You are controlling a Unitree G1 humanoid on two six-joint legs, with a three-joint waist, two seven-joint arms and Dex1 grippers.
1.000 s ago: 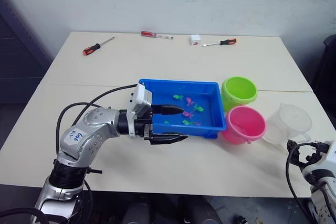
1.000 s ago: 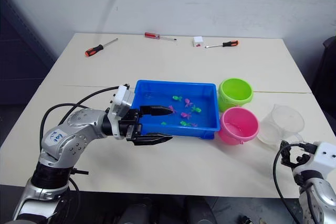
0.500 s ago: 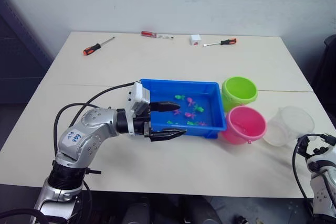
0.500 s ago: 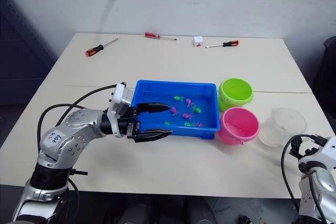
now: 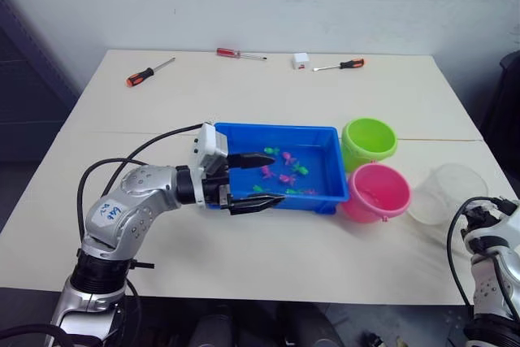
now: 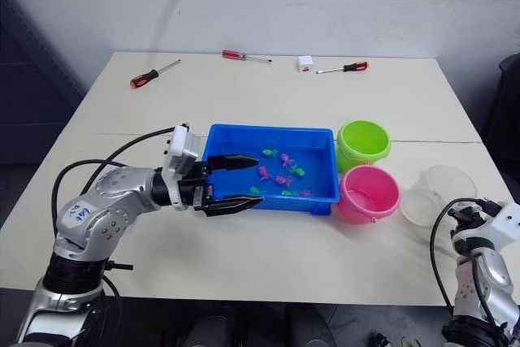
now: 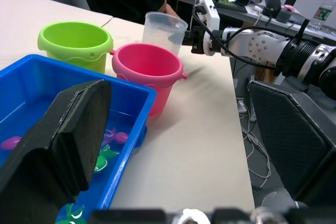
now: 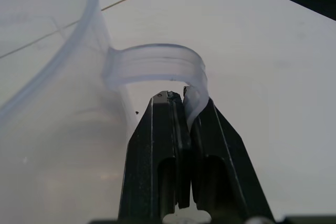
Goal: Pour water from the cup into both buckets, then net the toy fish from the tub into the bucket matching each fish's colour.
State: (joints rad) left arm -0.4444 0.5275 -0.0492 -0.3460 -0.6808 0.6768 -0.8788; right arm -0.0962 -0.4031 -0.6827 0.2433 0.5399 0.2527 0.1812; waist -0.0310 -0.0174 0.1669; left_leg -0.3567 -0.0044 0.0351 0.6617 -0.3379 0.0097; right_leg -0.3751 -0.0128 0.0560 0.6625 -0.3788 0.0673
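Pouring step, by the look of it: right gripper (image 8: 185, 109) has its jaws pinched tight on the handle of the cup (image 6: 436, 194), which stands on the counter (image 6: 268, 262) near the right front edge, just beside the pink bucket (image 6: 370, 193). Whether either bucket already holds water I cannot tell. Green bucket (image 6: 363, 145) sits directly behind the pink one, the two close together or touching, both tight against the tub's right end. Tub (image 5: 327, 197) lies mid-counter, with green and pink toy fish (image 6: 281, 178) scattered in shallow water toward its right half. Left gripper (image 5: 250, 180) has jaws spread wide and empty, straddling the tub's near-left wall, one finger over the water, the other outside along the front. Judged next move: lift the cup by its handle, carry it leftward over a bucket rim and tip slowly; the grip on a thin curved handle looks liable to twist under load. Room: the cup has little counter between it and the right and front edges; open counter lies in front of the tub and across the whole back half, where three screwdrivers (image 5: 149, 72) and a small white box (image 5: 301, 60) lie well clear.
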